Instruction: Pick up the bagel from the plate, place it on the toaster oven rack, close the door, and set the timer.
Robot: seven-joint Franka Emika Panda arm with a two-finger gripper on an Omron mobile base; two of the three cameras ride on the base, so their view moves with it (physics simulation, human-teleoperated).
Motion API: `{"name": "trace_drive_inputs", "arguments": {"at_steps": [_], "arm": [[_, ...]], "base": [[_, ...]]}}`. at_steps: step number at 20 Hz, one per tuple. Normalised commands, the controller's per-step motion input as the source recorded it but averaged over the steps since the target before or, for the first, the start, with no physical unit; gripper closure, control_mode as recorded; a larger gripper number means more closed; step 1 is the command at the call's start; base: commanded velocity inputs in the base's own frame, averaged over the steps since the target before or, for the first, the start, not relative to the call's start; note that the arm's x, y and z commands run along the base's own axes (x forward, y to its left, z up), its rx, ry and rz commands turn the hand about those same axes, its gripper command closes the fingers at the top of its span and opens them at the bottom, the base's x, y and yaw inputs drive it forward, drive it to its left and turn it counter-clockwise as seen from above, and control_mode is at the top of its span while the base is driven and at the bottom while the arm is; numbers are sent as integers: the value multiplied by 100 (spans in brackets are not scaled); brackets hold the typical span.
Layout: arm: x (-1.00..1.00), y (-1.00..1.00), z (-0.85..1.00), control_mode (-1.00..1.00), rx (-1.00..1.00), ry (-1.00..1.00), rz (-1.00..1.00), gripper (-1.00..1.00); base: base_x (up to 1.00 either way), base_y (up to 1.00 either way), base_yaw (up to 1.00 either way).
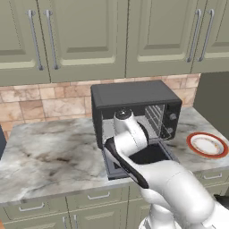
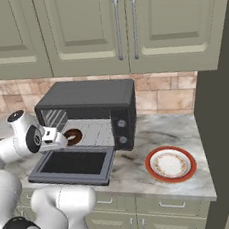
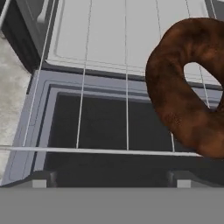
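Note:
The bagel (image 2: 73, 137) is a dark brown ring lying flat at the front of the toaster oven rack (image 2: 95, 132). In the hand view the bagel (image 3: 183, 92) looms at the right over the rack's thin wires (image 3: 127, 65). My gripper (image 2: 57, 136) is just left of it at the oven mouth, and its jaws stand wide open (image 3: 112, 180). I cannot tell whether the bagel touches a finger. The door (image 2: 74, 166) hangs down open below, its dark glass (image 3: 100, 118) under the hand. The red-rimmed plate (image 2: 170, 164) is bare.
The dark toaster oven (image 2: 87, 97) stands on a marble counter (image 1: 49, 152) against a brick backsplash, with knobs (image 2: 121, 131) on its right side. Green wall cabinets (image 2: 86, 29) hang above. A dark tall wall (image 2: 223, 124) closes the right end beyond the plate (image 1: 207, 144).

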Motion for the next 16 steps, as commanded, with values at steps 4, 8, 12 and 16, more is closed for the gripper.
{"name": "trace_drive_inputs", "arguments": {"at_steps": [4, 8, 12, 16], "arm": [[57, 11, 0, -100, -2, 0, -3, -100], [54, 9, 0, -100, -3, 0, -3, -100], [55, 10, 0, -100, -3, 0, -3, -100], [52, 14, 0, -100, -3, 0, -3, -100]], "base": [[0, 0, 0], [0, 0, 0], [0, 0, 0], [0, 0, 0]]}}
